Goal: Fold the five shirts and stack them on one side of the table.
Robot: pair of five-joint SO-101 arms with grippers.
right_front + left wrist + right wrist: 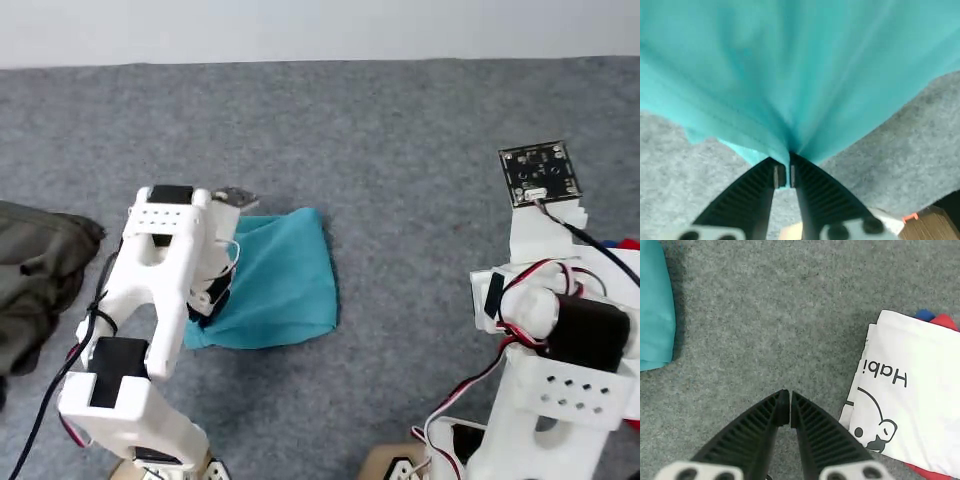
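Note:
A teal shirt (280,280) lies partly folded on the grey felt table (400,150), left of centre. My left gripper (783,172) is shut on an edge of the teal shirt (800,75), whose cloth bunches into the fingertips. In the high view that arm (150,300) stands over the shirt's left edge. My right gripper (786,407) is shut with nothing in it, above bare felt. Beside it lies a folded white shirt (910,405) with black print, on top of red and blue cloth (935,317). The teal shirt's edge (655,310) shows farther off.
A dark olive shirt (40,270) lies crumpled at the table's left edge. The right arm (555,350) stands at the right side, with red and blue cloth (628,244) showing behind it. Open felt stretches across the middle and back of the table.

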